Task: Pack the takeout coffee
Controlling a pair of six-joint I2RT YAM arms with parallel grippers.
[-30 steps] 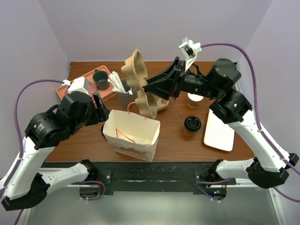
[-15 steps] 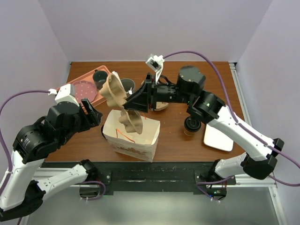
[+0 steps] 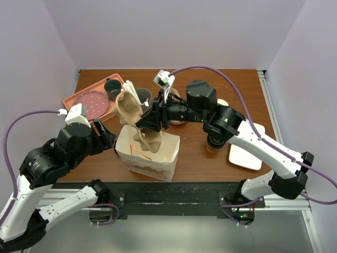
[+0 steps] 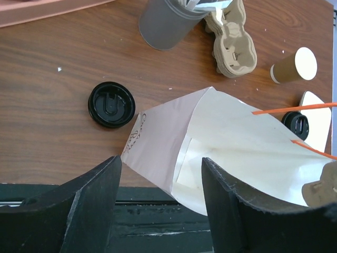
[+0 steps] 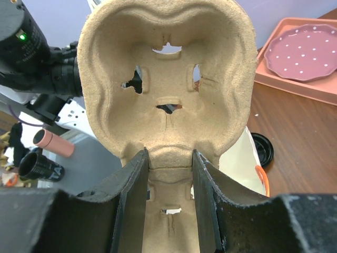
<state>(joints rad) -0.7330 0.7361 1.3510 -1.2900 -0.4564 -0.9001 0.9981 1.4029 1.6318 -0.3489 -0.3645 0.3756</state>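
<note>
The cardboard cup carrier point(image 3: 136, 117) is gripped on edge by the right gripper point(image 3: 149, 120), whose fingers point(image 5: 129, 200) are pressed against either side of the narrow waist between its cup holes. It is held over the paper bag point(image 3: 150, 154), which stands open near the front edge of the worktop point(image 3: 202, 164), left of centre. The carrier's lower end is seen at the bag's mouth, but how far in it reaches cannot be told.

The left gripper point(image 3: 107, 134) is spread wide and nothing is held in it. It is placed just beside the bag's left side, and in the left wrist view a corner of the bag is seen between its fingers point(image 4: 89, 205). Contact with the paper cannot be made out.

The takeout coffee point(image 4: 294, 66) is seen standing upright on the worktop beyond the bag, right of centre and near a stack of spare carriers point(image 4: 234, 39) — outside both the bag and the held carrier. From above it is almost wholly hidden by the right arm. A black-lidded cup point(image 4: 297, 124) stands nearer the front, beside a white tray point(image 3: 246, 150) at the right edge. A loose black lid point(image 4: 110, 104) lies just left of the bag.

At the back left corner an orange tray point(image 3: 71, 100) carries a spotted purple plate point(image 3: 90, 101) and a dark mug point(image 3: 112, 87). A grey tumbler point(image 3: 142, 96) of white utensils stands just right of it.
</note>
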